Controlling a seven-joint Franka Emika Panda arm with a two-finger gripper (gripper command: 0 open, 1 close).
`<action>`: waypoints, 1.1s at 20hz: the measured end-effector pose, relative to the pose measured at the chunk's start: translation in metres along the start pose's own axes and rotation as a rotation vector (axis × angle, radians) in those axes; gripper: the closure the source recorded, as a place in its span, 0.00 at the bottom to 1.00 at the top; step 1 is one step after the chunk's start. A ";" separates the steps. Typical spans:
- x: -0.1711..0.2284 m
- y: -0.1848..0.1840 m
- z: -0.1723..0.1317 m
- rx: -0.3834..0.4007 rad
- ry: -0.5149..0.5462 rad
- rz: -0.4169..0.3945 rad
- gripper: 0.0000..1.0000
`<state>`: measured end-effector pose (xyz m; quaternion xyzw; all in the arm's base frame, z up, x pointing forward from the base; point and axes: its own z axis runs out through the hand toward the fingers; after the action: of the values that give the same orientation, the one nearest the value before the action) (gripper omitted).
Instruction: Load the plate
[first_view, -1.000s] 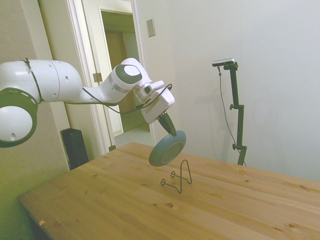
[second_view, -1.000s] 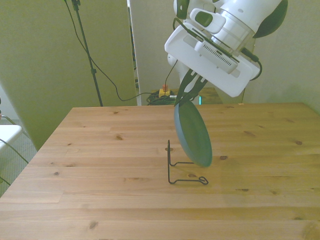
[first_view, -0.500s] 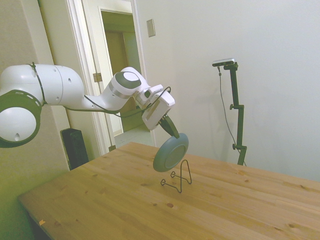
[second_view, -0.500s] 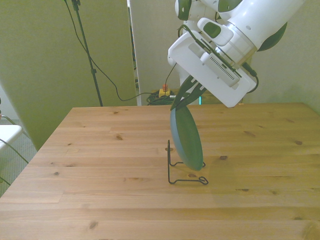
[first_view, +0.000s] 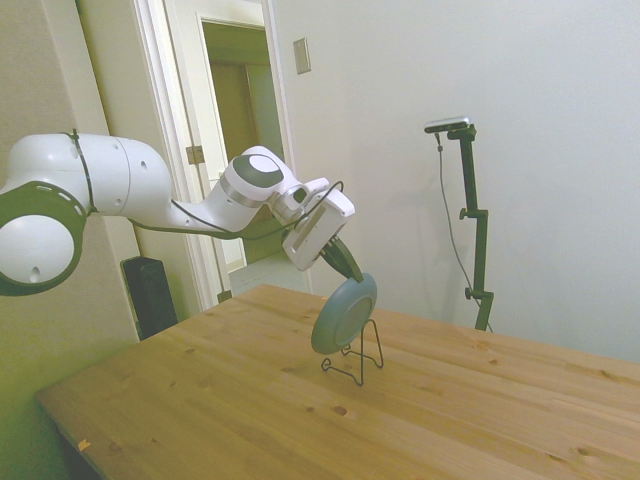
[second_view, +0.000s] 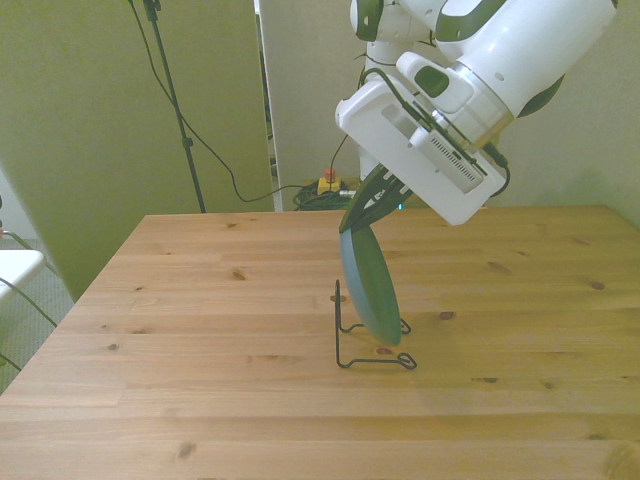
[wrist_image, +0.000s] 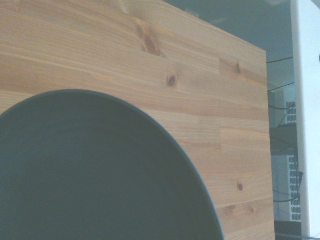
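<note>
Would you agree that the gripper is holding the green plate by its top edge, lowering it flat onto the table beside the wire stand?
Not quite: the plate is not flat. The side view shows it nearly on edge, tilted, directly over the wire stand, not beside it. The gripper does hold it by its top edge above the table.

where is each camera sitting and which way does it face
Side view: off one side of the table, looking across it; the arm enters from the picture's left, gripper holding the plate over the stand.
Front view: across the table, facing the robot; gripper and wrist show.
Wrist view: on the wrist, looking down on plate and table; no robot parts.
Shared: side and front views both show plate, stand, gripper.
</note>
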<state>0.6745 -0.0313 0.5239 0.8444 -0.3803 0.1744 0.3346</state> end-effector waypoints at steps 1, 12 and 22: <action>-0.001 -0.001 0.000 -0.006 0.005 0.002 1.00; -0.023 -0.015 -0.026 -0.067 0.015 0.029 1.00; -0.002 -0.006 -0.001 -0.115 0.022 0.049 1.00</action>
<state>0.6776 -0.0268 0.5210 0.8123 -0.4065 0.1697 0.3822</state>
